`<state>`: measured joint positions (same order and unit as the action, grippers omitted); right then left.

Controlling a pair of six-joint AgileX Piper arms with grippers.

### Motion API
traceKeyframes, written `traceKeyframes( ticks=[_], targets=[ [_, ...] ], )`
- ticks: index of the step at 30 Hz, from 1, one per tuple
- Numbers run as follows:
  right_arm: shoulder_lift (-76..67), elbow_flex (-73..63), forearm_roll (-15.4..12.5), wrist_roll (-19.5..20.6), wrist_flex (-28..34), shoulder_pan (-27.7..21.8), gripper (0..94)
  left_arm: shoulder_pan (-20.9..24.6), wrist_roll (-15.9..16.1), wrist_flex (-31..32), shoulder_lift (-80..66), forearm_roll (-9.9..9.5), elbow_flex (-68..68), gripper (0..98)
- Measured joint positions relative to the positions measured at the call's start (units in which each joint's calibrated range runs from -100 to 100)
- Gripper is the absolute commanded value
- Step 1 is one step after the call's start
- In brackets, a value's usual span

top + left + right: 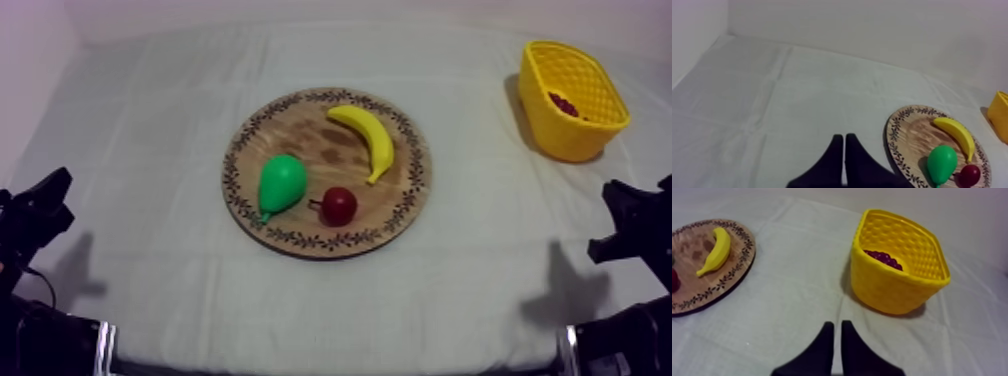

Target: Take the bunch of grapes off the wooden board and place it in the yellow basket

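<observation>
Right wrist view: shows bunch of grapes (884, 259) inside yellow basket (882, 290) at tabletop's (797, 288) far right corner, likely light, bumpy, pinchable mid-cluster; left gripper (844, 137), right gripper (835, 324) closed, empty.

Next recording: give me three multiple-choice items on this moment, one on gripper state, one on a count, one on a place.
1. The left gripper and right gripper are:
A) both open
B) one open, one shut
C) both shut

2. How many fruits lie on the board?
A) three
B) two
C) four

3. The grapes are:
A) on the board
B) in the basket
C) in the left gripper

Answers:
1 C: in each wrist view the fingers lie together as a narrow wedge with nothing between them.
2 A: the banana, the pear and the small red fruit lie on it.
3 B: they show dark red behind the basket's near wall.
</observation>
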<state>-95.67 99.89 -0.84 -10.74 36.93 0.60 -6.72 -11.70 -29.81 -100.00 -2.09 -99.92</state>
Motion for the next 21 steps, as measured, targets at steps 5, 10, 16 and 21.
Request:
traceKeyframes(
  ticks=[5,10,16,21],
  targets=[
    [0.0,0.0,0.0,-1.1,0.0,0.0,0.6,0.0,0.0,0.0,0.0,0.00,0.0,0.1],
    [0.0,0.0,0.0,-1.2,0.0,0.0,0.5,0.0,0.0,0.0,0.0,0.00,0.0,0.1],
    [0.0,0.0,0.0,-1.3,0.0,0.0,0.5,0.0,0.0,0.0,0.0,0.00,0.0,0.1],
    [0.0,0.0,0.0,-1.3,0.0,0.0,0.5,0.0,0.0,0.0,0.0,0.00,0.0,0.1]
  ],
)
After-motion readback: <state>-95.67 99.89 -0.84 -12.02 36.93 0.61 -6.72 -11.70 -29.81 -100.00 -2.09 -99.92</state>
